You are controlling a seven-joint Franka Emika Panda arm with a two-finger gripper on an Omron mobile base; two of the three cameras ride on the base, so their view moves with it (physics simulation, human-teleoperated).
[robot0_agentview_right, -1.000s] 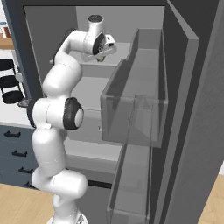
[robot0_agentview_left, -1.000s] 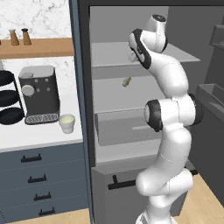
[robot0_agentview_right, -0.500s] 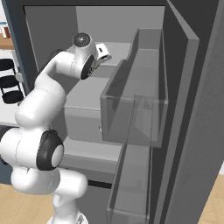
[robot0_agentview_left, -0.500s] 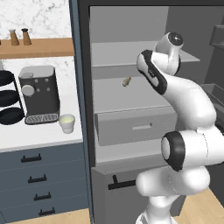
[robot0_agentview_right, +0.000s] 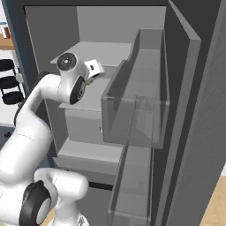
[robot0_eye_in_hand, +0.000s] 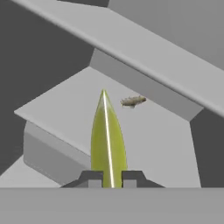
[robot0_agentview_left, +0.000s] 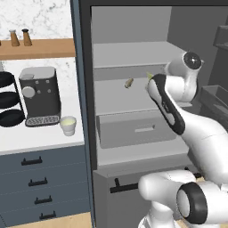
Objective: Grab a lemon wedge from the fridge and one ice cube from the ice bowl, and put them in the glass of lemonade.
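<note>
The wedge [robot0_eye_in_hand: 107,140] is a slim, pointed, yellow-green sliver with a pale line down its middle, seen edge-on in the hand view. It stands up between the two dark fingertips [robot0_eye_in_hand: 92,177], which press it from both sides: the gripper [robot0_eye_in_hand: 111,178] is closed on the wedge. It is off the shelf, above the pale grey middle shelf [robot0_eye_in_hand: 162,144] of the open fridge [robot0_agentview_left: 129,53]. Further along that shelf lies a dull tan oblong bit [robot0_eye_in_hand: 132,101], well apart from the wedge.

In the left base view only a small yellow-green tip of the wedge [robot0_agentview_left: 149,75] shows at the end of the arm, near the right of the middle shelf; the tan bit [robot0_agentview_left: 129,83] lies to its left on the same shelf. This view also takes in the white counter [robot0_agentview_left: 26,136] beside the fridge. On it stands the cup [robot0_agentview_left: 68,125], cream-white with yellow-green liquid, just in front and to the right of a dark coffee machine [robot0_agentview_left: 39,95]. A black tiered rack [robot0_agentview_left: 9,100] stands at the left edge, and two small brown shakers [robot0_agentview_left: 20,37] sit on a wooden wall shelf [robot0_agentview_left: 40,48] above.

The right base view gives the other side: the open door with its clear bins [robot0_agentview_right: 137,110] fills the right, and the arm's upper joints hide the fingers, so the grasp cannot be judged from there.
</note>
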